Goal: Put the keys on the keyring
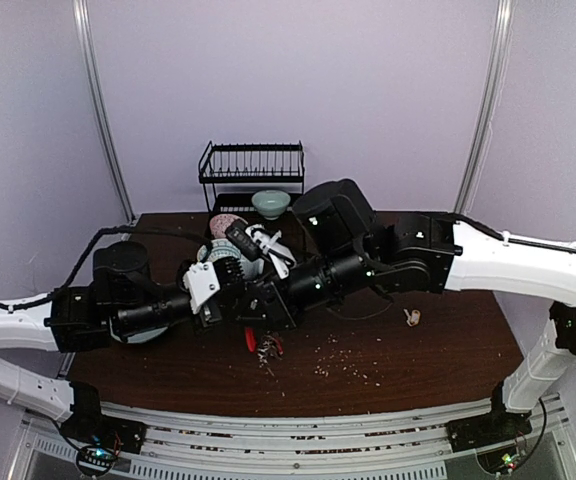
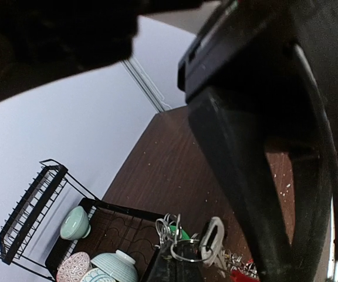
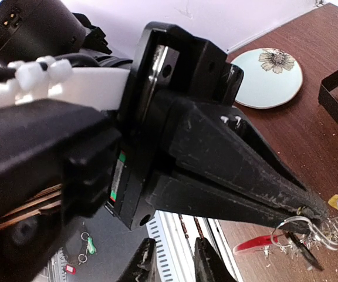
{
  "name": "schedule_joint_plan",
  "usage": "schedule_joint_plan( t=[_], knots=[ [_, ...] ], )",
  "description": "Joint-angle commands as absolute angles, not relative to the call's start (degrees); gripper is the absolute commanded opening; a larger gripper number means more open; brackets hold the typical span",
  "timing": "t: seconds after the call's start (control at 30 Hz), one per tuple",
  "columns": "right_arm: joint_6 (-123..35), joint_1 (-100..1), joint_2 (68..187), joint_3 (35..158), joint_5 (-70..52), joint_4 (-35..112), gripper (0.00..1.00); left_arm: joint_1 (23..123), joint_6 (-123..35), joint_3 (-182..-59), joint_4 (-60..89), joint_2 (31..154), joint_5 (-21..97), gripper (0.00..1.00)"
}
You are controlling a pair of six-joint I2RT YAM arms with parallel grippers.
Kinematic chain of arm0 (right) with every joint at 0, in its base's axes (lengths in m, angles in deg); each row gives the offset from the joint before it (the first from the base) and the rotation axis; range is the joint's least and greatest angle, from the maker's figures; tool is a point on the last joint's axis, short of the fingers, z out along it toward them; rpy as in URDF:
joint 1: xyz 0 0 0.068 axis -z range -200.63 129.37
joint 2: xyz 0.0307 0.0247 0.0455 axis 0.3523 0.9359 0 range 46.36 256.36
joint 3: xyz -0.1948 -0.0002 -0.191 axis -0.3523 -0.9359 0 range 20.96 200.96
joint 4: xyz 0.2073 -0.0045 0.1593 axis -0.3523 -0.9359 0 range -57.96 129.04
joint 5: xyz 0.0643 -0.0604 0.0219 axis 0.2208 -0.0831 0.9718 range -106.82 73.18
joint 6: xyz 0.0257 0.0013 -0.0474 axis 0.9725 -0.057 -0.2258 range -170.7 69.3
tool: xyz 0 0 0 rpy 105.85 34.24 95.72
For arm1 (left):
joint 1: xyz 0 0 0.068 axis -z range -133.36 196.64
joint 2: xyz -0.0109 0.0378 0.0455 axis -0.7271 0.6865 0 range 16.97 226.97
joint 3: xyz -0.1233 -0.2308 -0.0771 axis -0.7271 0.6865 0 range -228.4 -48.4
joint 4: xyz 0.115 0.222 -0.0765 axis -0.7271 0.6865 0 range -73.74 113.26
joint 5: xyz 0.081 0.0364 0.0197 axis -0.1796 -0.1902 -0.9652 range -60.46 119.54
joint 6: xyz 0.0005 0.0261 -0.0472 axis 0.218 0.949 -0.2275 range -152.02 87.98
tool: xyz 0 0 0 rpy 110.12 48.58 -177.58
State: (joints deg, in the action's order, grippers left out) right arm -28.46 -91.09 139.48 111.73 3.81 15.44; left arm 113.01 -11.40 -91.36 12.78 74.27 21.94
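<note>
In the right wrist view my left gripper point(image 3: 307, 210) has its long black fingers pinched shut on the thin metal keyring point(image 3: 296, 227). A red strap point(image 3: 254, 242) and a bunch of silvery keys point(image 3: 335, 228) hang from that ring. The left wrist view shows the same keyring point(image 2: 193, 251) at my left fingertips point(image 2: 168, 265), with a pale-headed key point(image 2: 213, 235) lying across its wire. My right gripper point(image 3: 172, 267) stands open beside the left one, with nothing between its fingers. From above, the red strap point(image 1: 251, 340) dangles where the two arms meet.
A black dish rack point(image 1: 253, 165) stands at the back with a pale green bowl point(image 1: 271, 203) in front of it. Patterned bowls point(image 2: 113, 267) and a flowered plate point(image 3: 269, 69) sit left of centre. Crumbs point(image 1: 338, 360) and a small tan object point(image 1: 414, 318) lie on the brown table.
</note>
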Motion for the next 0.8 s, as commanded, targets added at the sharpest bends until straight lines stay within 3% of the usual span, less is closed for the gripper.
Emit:
schedule_joint_plan(
  t=[0.0, 0.3, 0.4, 0.5, 0.63, 0.77],
  knots=[
    [-29.8, -91.4, 138.2, 113.7, 7.5, 18.7, 0.24, 112.7, -13.1, -89.8, 1.9, 71.2, 23.1, 0.00],
    [-37.1, -91.3, 127.3, 110.0, 14.3, 26.1, 0.25, 110.4, -15.3, -86.4, -4.2, 66.6, 31.2, 0.00],
    [-42.1, -91.1, 123.0, 107.9, 7.7, 27.3, 0.24, 110.2, -16.0, -85.5, -6.2, 64.9, 33.9, 0.00],
    [-47.7, -90.8, 121.8, 105.9, -4.2, 27.3, 0.16, 110.2, -16.7, -86.1, -6.3, 64.5, 36.2, 0.00],
    [-55.9, -90.7, 124.8, 107.6, -6.5, 25.5, 0.25, 110.2, -17.4, -87.2, -6.3, 65.0, 38.2, 0.00],
    [-61.4, -90.7, 127.9, 110.7, -4.1, 24.4, 0.27, 110.2, -18.4, -88.1, -6.6, 65.8, 39.7, 0.00]
  ],
)
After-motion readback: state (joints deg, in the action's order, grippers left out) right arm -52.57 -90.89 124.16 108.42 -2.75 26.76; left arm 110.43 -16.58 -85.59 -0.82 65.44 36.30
